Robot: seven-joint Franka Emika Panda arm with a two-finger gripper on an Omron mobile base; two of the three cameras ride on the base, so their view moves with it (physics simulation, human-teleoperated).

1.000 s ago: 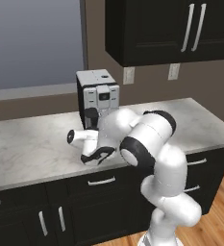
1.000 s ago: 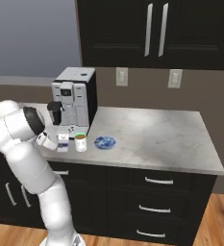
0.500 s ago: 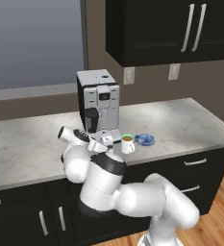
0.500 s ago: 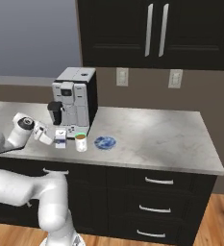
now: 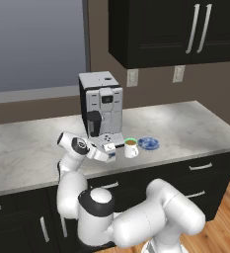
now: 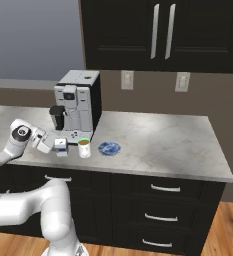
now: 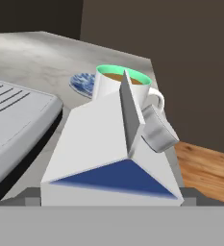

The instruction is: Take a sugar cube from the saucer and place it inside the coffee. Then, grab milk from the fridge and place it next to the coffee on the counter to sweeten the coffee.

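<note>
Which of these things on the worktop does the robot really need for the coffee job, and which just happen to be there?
Part of the job:
- milk, by the gripper
- coffee
- saucer
- counter

Just there:
- coffee machine
- wall cabinets
- wall sockets
- drawers

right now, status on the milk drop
End effector at the milk carton, jaw state unclear. Carton on counter beside coffee mug. Nothing blocking.

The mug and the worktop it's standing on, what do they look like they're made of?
The mug looks like glazed ceramic: smooth white wall, green rim, though a rendered look leaves that open. The worktop looks like polished stone, probably marble: pale grey with soft darker veins.
</note>
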